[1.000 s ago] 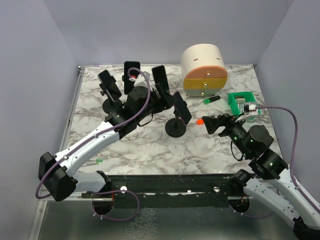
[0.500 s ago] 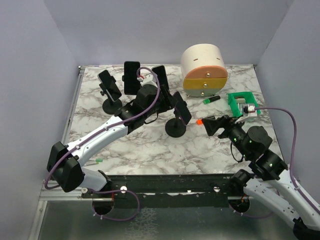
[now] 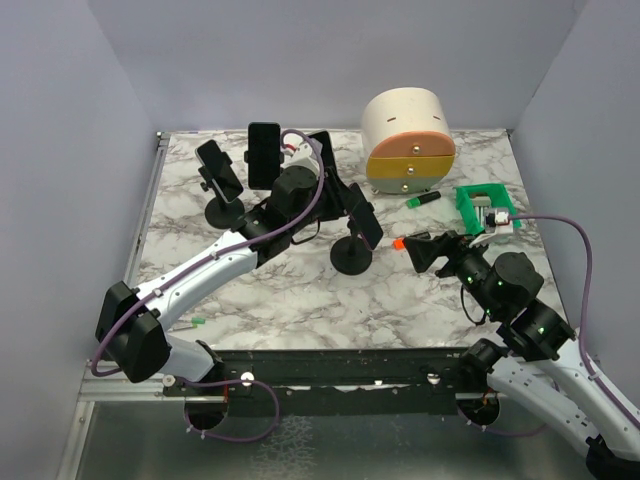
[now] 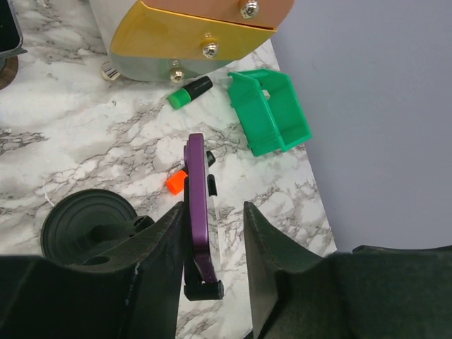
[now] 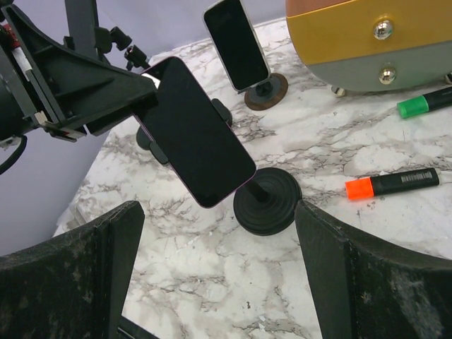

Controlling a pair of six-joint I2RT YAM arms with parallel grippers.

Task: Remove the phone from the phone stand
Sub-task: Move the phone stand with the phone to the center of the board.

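The left gripper (image 4: 214,215) straddles the phone (image 4: 195,205) edge-on, jaws half closed. The left finger (image 4: 159,247) sits right against the phone's back, while the right finger (image 4: 265,247) is apart from its face, with marble showing in the gap. The phone is a thin slab with a purple rim and a dark, blank screen. It is tilted back and clamped at its sides by the black stand (image 4: 88,220), whose round base rests on the table (image 4: 85,148) near the middle. An orange marker (image 4: 176,182) lies just to the right of the phone. Farther off are a green marker (image 4: 189,92), a green bin (image 4: 272,113) and a round drawer unit (image 4: 191,35).

The right gripper (image 5: 217,233) hovers wide and empty, facing the phone's screen from the near right.

Compared with a second ago, the left arm has reached farther right, bringing its fingers from beside the back row of phones to this one, and the jaws have narrowed. The phone, stand and right arm have not moved.
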